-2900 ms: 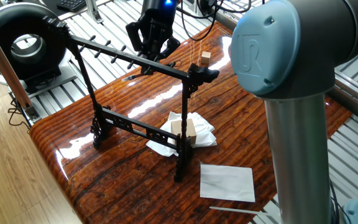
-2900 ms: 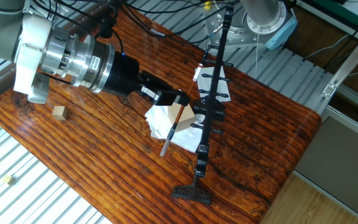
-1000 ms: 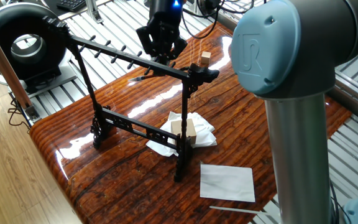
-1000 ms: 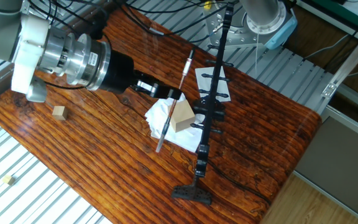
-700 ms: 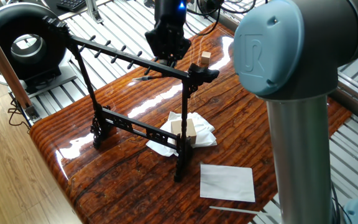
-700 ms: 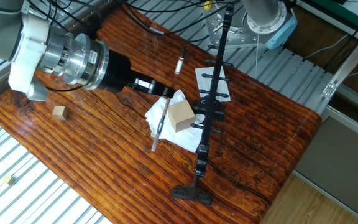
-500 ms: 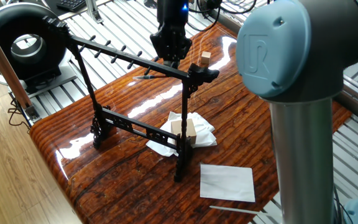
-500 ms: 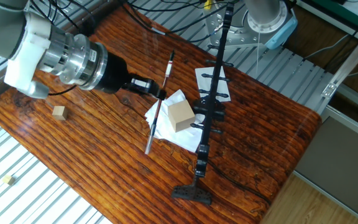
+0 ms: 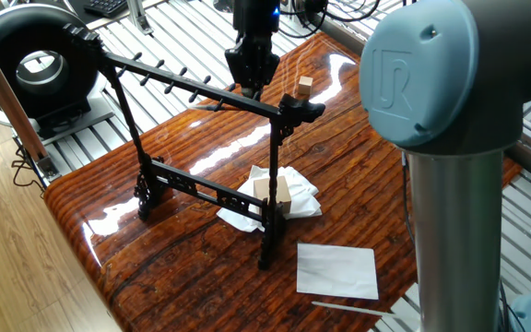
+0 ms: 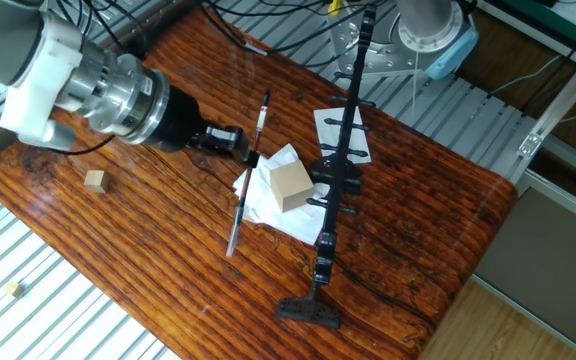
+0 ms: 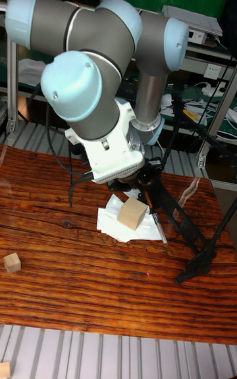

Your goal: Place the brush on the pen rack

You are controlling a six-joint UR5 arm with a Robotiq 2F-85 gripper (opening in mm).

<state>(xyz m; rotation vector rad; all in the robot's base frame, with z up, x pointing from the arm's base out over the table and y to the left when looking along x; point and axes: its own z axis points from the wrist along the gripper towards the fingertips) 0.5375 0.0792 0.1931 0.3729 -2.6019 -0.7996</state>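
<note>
One brush, one rack, three loose wooden blocks.
The gripper clamps the brush mid-shaft, beside the pen rack; one block on crumpled tissue, another far left.

"UR" logo — on the arm's blue joint cap.

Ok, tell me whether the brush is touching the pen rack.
Apart. The other fixed view shows bare table and white cloth between the brush, held in the gripper, and the pen rack.
</note>
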